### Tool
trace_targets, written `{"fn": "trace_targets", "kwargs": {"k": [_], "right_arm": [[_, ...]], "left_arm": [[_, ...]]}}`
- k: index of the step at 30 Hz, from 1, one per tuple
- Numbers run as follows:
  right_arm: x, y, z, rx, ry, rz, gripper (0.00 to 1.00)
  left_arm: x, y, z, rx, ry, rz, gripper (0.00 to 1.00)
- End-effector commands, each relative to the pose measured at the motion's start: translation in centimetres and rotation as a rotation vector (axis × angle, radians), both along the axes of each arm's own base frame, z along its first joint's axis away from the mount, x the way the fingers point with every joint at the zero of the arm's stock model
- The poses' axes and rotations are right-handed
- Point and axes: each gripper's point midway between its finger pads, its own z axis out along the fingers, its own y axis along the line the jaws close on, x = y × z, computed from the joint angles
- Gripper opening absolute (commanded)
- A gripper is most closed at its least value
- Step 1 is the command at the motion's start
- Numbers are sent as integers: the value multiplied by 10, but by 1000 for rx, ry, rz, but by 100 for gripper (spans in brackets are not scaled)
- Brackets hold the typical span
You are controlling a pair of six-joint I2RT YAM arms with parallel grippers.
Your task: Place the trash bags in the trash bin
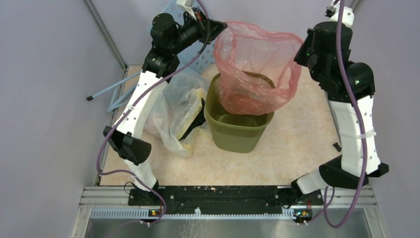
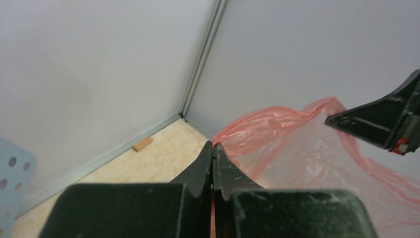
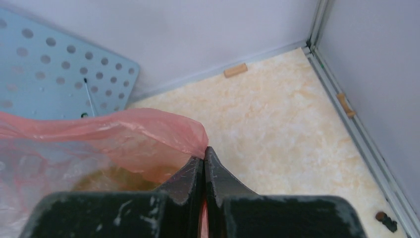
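A thin, crinkly, translucent red-pink plastic trash bag (image 1: 257,64) is hanging stretched open above the olive-green mesh-sided plastic trash bin (image 1: 236,133), with its lower end reaching the bin's mouth. The left gripper (image 2: 212,148) is clenching the bag's rim above the bin's far-left side. The right gripper (image 3: 204,154) is pinching the opposite rim above the bin's right. A larger clear plastic bag with a pale-yellow rim (image 1: 173,106) is lying crumpled against the bin's left wall, and only the overhead view is showing it. A light-blue perforated board (image 3: 59,69) is standing behind the bin. The wrist views are showing each pair of fingers pressed together on red film.
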Motion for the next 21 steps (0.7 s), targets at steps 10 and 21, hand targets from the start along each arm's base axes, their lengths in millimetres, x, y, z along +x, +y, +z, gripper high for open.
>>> {"fn": "trace_targets", "kwargs": {"k": [10, 21], "right_arm": [[15, 27, -17, -14, 49, 154, 0], [1, 44, -77, -17, 155, 279, 6]], "left_arm": [[-14, 27, -22, 17, 80, 7, 0], [-32, 47, -94, 127, 200, 61, 0]]}}
